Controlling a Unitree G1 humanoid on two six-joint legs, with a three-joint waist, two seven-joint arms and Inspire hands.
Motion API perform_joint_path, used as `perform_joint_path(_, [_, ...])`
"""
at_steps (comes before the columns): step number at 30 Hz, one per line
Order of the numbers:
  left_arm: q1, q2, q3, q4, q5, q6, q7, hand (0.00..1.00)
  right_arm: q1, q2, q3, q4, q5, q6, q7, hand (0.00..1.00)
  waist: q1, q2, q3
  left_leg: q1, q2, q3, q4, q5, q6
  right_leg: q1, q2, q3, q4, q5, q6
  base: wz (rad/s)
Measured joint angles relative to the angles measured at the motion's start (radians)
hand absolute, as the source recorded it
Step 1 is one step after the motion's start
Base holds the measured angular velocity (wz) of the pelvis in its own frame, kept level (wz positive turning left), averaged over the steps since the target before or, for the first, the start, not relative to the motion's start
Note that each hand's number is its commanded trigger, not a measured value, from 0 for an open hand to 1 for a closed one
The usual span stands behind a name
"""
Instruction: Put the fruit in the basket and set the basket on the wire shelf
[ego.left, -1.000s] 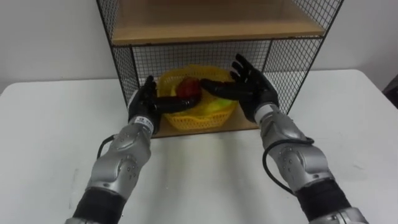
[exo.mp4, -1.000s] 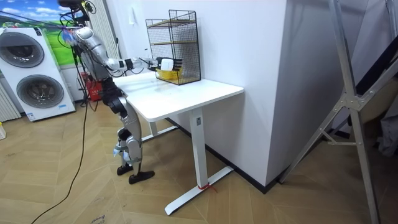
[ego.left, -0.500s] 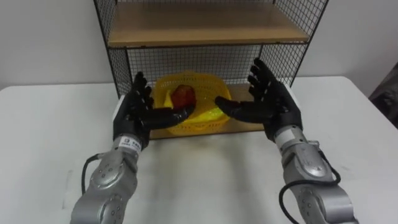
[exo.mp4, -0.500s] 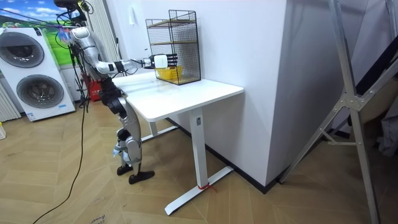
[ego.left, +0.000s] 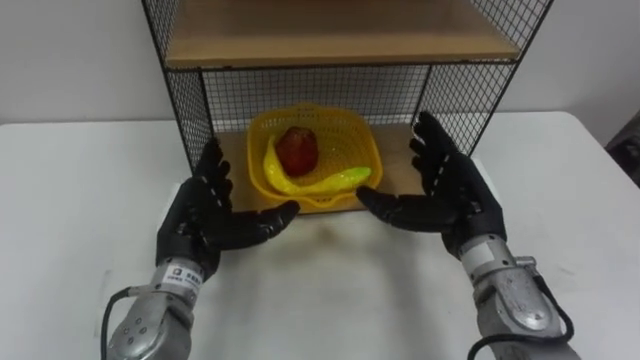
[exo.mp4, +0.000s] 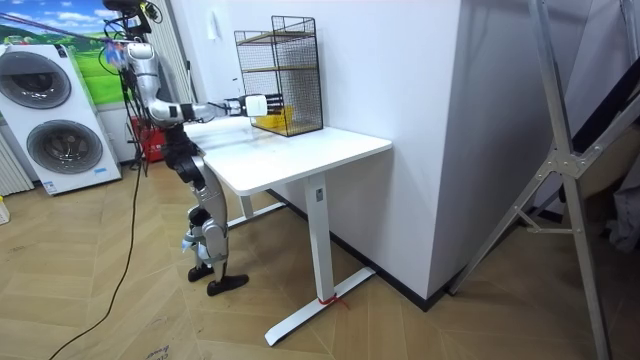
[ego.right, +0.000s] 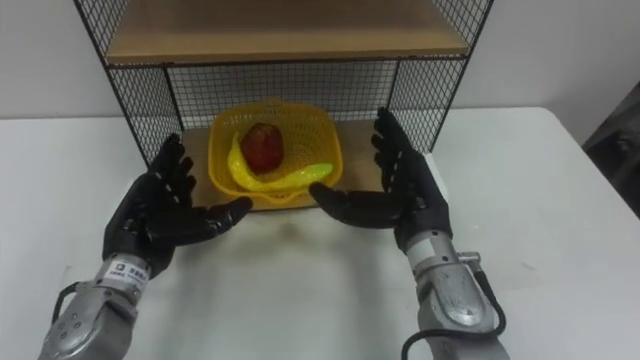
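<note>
The robot is standing at the left end of the white table (exo.mp4: 300, 150) in the room view. 2 washing machines (exo.mp4: 40, 85) are sitting stacked behind it at the left edge of the frame. It is holding both arms out toward the wire shelf (exo.mp4: 280, 70), which is standing at the back of the table against the wall.

In the eye views the shelf is taking up the upper middle of the frame, its wooden boards showing in front of black mesh. The yellow basket (ego.left: 356, 143) is sitting on the shelf's lower board at centre frame, just inside the open front.

The left hand (ego.left: 195, 222) is hovering at lower left and the right hand (ego.left: 455, 195) at right of centre, both over the table just in front of the shelf. Their palms are facing each other, fingers straight and spread apart, and neither is touching the basket.

Inside the basket a yellow-green banana (ego.left: 322, 182) is lying curved along the front, and 1 red fruit (ego.left: 297, 150) is resting behind it.
</note>
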Motion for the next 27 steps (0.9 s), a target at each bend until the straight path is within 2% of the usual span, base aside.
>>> perform_joint_path(5, [0.089, 0.030, 0.004, -0.026, 0.012, -0.033, -0.034, 0.00, 0.075, -0.017, -0.002, -0.026, 0.000, -0.055, 0.013, 0.00, 0.001, 0.011, -0.0075, -0.007, 0.000, 0.000, 0.000, 0.000, 0.000, -0.006, 0.000, 0.001, -0.001, 0.000, -0.001, 0.00])
perform_joint_path(8, [0.127, 0.029, 0.010, -0.031, 0.021, -0.056, -0.042, 0.00, 0.111, -0.016, -0.017, -0.031, 0.004, -0.071, 0.022, 0.00, 0.004, 0.018, -0.0078, -0.012, 0.000, 0.000, 0.000, 0.000, 0.000, -0.012, 0.002, 0.006, -0.002, 0.001, -0.001, 0.00])
perform_joint_path(11, [0.169, 0.027, 0.031, -0.033, 0.019, -0.080, -0.040, 0.00, 0.170, -0.016, -0.040, -0.034, 0.001, -0.111, 0.019, 0.00, 0.007, 0.029, -0.0076, -0.021, 0.000, 0.000, -0.001, 0.000, -0.001, -0.020, 0.003, 0.007, -0.002, 0.001, -0.001, 0.00])
perform_joint_path(13, [0.184, 0.025, 0.053, -0.033, 0.020, -0.088, -0.037, 0.00, 0.207, -0.016, -0.050, -0.033, -0.001, -0.118, -0.001, 0.00, 0.007, 0.030, -0.0072, -0.023, 0.000, -0.001, -0.002, 0.001, -0.003, -0.022, 0.003, 0.005, -0.002, 0.002, -0.001, 0.00])
perform_joint_path(15, [0.202, 0.019, 0.071, -0.033, 0.024, -0.113, -0.031, 0.00, 0.239, -0.016, -0.068, -0.034, -0.001, -0.125, -0.008, 0.00, 0.008, 0.030, -0.0072, -0.024, 0.001, -0.002, -0.003, 0.002, -0.003, -0.022, 0.003, 0.005, -0.003, 0.002, -0.002, 0.00])
perform_joint_path(16, [0.214, 0.008, 0.083, -0.033, 0.044, -0.127, -0.016, 0.00, 0.251, -0.016, -0.082, -0.033, -0.007, -0.125, -0.015, 0.00, 0.008, 0.030, -0.0071, -0.023, 0.001, -0.002, -0.004, 0.002, -0.004, -0.022, 0.004, 0.006, -0.003, 0.002, -0.002, 0.00])
perform_joint_path(19, [0.239, 0.007, 0.115, -0.035, 0.067, -0.160, 0.016, 0.00, 0.281, -0.016, -0.131, -0.035, -0.039, -0.158, -0.038, 0.00, 0.008, 0.028, -0.0073, -0.021, 0.001, -0.002, -0.005, 0.002, -0.004, -0.021, 0.003, 0.003, -0.006, 0.003, -0.003, 0.00])
perform_joint_path(25, [0.242, 0.011, 0.278, -0.079, 0.061, -0.202, 0.178, 0.00, 0.297, -0.031, -0.246, -0.062, -0.037, -0.166, -0.124, 0.00, 0.037, 0.019, -0.0040, -0.007, 0.001, 0.000, -0.016, 0.006, -0.007, -0.011, 0.008, 0.014, -0.017, 0.007, -0.005, -0.03])
perform_joint_path(27, [0.243, 0.009, 0.356, -0.100, 0.060, -0.237, 0.249, 0.00, 0.302, -0.031, -0.286, -0.076, -0.035, -0.186, -0.167, 0.00, 0.053, 0.019, -0.0026, 0.003, 0.001, 0.001, -0.018, 0.006, -0.007, 0.000, 0.009, 0.010, -0.019, 0.009, -0.004, 0.00])
